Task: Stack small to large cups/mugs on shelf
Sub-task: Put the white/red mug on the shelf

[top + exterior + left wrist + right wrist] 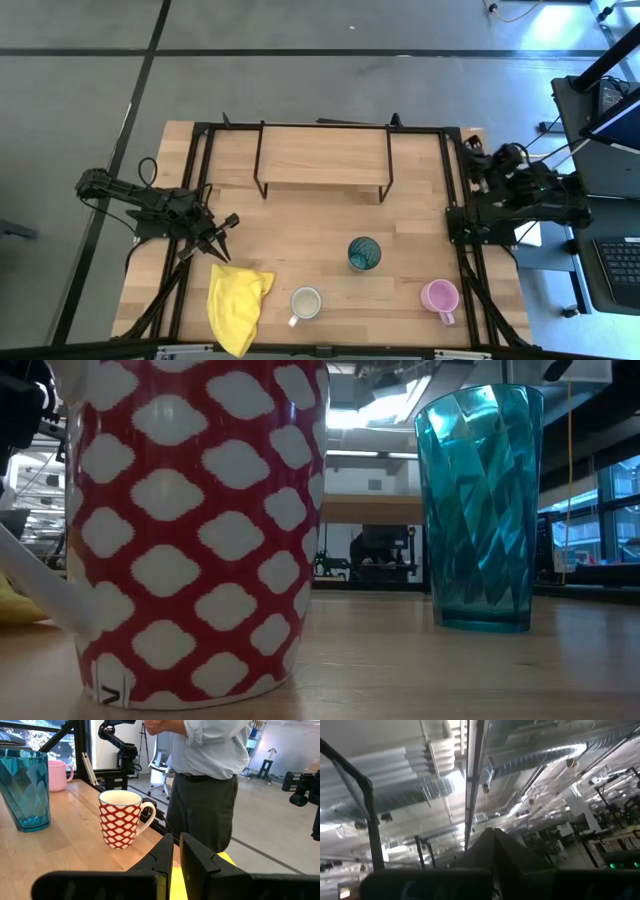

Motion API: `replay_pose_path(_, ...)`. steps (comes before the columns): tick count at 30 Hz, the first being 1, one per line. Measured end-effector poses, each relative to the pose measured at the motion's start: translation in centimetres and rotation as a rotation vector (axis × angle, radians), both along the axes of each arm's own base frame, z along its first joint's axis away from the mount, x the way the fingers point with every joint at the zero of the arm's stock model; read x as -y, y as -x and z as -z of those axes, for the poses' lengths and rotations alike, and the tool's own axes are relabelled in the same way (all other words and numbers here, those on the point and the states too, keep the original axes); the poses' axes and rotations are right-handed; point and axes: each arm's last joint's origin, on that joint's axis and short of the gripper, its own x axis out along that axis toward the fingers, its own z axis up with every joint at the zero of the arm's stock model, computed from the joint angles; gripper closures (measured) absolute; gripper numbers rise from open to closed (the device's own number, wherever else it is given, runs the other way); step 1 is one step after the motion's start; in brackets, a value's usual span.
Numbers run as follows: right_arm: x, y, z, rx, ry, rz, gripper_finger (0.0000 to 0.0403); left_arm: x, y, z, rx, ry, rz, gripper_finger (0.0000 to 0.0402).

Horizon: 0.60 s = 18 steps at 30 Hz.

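Three vessels stand upright on their bases on the near part of the table. A handled mug (305, 302), cream inside and red-and-white patterned outside (120, 822), is near the middle. A teal handleless cup (364, 253) stands farther in. A pink handled mug (439, 296) is at the right. The light-wood shelf (322, 160) on its black wire frame stands at the far middle with nothing on it. My left gripper (222, 245) is shut and empty, low over the table's left part, pointing toward the patterned mug (176, 842). My right gripper (494, 845) is shut, folded back at the table's right edge (510, 190), pointing up.
A yellow cloth (238, 305) lies crumpled on the near left of the table, between my left gripper and the patterned mug. A person (210, 775) stands just beyond the table's near edge. Black frame rails (455, 200) run along the table's left and right sides.
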Motion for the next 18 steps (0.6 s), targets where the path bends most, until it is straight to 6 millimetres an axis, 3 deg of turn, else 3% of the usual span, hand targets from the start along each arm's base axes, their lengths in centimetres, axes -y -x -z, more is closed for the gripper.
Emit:
replay_pose_path(10,0.27,0.42,-0.03,-0.005,-0.003,0.124,0.039,0.0,0.0,0.0,0.0,0.0,0.0,0.0374)
replay_pose_path(18,0.27,0.42,-0.03,0.04,-0.116,0.032,0.039,0.0,0.0,0.0,0.0,0.0,0.0,0.0374)
